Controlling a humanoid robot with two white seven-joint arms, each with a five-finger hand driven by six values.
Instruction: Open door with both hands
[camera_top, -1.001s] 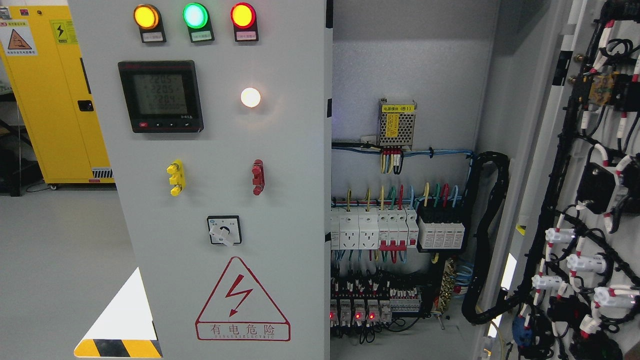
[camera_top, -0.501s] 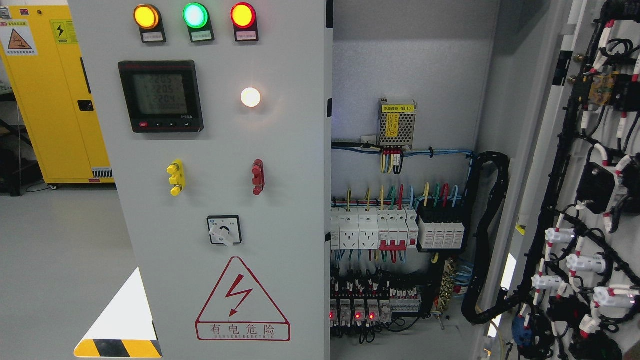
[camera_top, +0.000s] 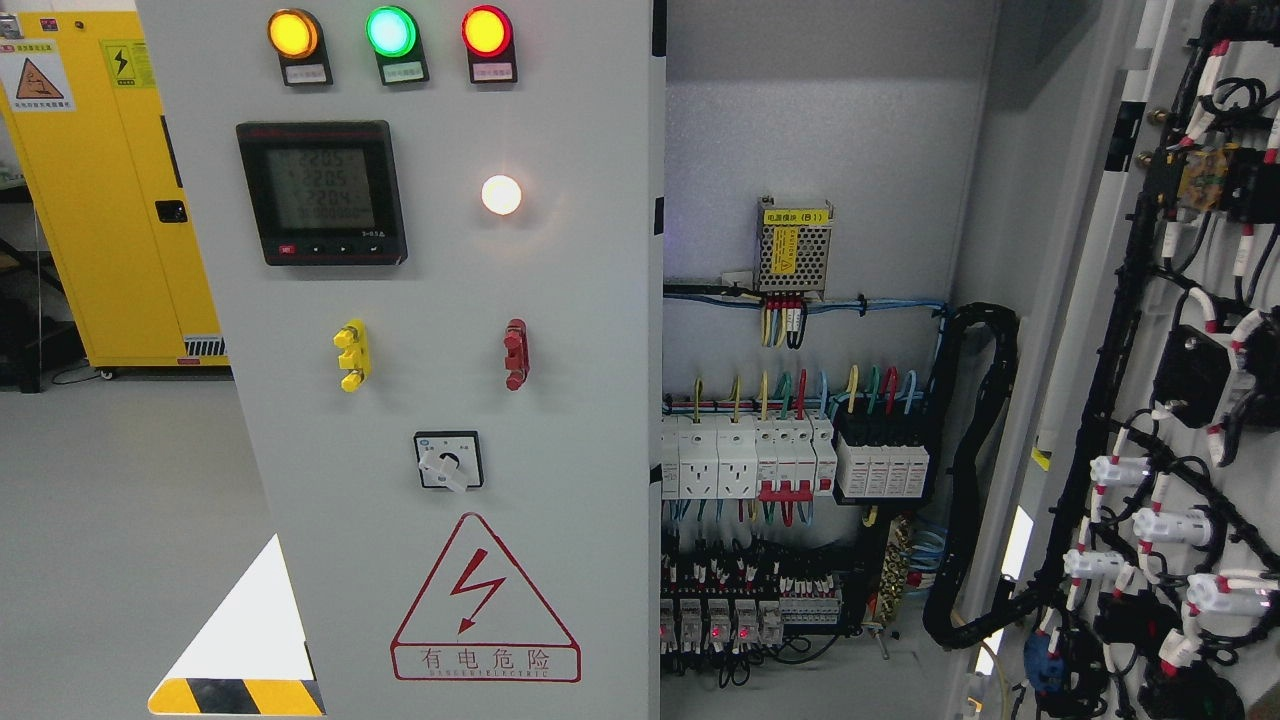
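Note:
The grey left door (camera_top: 570, 300) of an electrical cabinet fills the left half of the head view, facing me and covering that side. It carries three lit lamps, a black meter (camera_top: 322, 192), a white lamp, yellow and red handles, a rotary switch (camera_top: 448, 461) and a red warning triangle. The right door (camera_top: 1170, 380) stands swung wide open at the right edge, its wired inner face showing. Between them the cabinet interior (camera_top: 800, 440) lies exposed with breakers and coloured wires. Neither of my hands nor arms appears in the view.
A yellow cabinet (camera_top: 110, 190) stands at the far left behind grey floor (camera_top: 110, 520). A thick black cable bundle (camera_top: 975, 470) loops from the interior to the right door. A yellow-black striped marking (camera_top: 235, 695) shows at the lower left.

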